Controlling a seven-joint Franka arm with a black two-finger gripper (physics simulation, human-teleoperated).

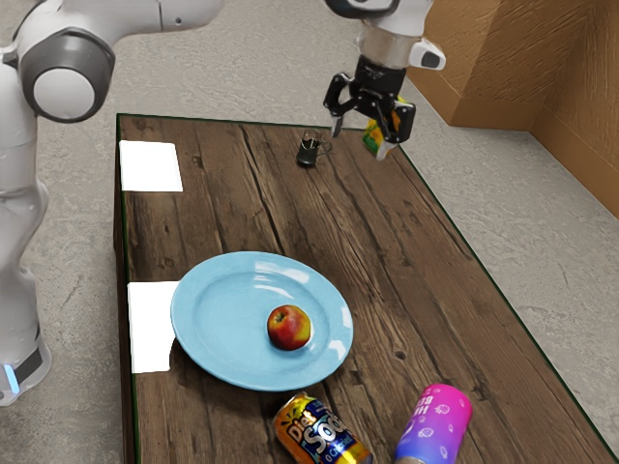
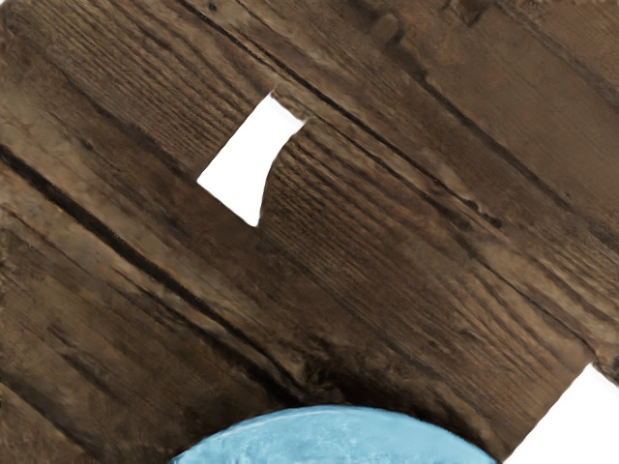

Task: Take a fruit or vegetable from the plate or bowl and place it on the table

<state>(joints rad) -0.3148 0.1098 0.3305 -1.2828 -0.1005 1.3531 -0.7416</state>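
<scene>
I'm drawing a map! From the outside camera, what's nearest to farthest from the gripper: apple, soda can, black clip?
1. Black clip, on the table near the gripper.
2. Apple, on the plate.
3. Soda can, beyond the plate.

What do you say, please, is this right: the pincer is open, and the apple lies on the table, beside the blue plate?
Not fully: the apple lies on the blue plate, not beside it, as the exterior view shows. The pincer is open, as you say.
</scene>
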